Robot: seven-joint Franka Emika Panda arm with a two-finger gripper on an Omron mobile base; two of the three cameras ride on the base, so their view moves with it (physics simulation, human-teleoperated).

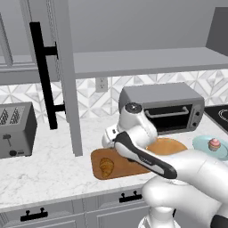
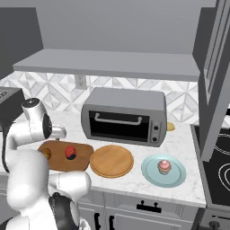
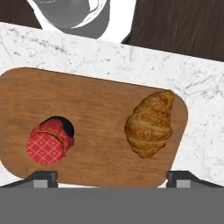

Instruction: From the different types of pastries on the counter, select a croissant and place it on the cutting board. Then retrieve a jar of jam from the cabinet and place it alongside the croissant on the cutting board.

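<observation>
- Left base view: the croissant (image 1: 106,166) lies on the cutting board (image 1: 99,158), where the task wants it; my arm hides the board's right part. The cabinet (image 1: 67,75) door hangs open above the marble counter (image 1: 49,173).
- Right base view: the jar of jam (image 2: 70,152) stands on the board alongside, by the round wooden plate (image 2: 112,161).
- Hand view: my pincer (image 3: 112,178) is spread wide, empty, above both.

You are looking at a home kitchen: a white marble counter (image 1: 53,164) over grey drawers (image 1: 44,216), a toaster oven (image 2: 123,117) and a toaster (image 1: 15,129) against a patterned tile backsplash (image 1: 147,82), a wall cabinet (image 1: 62,67) overhead, and a cooktop (image 2: 220,173) at the counter's far end.
</observation>
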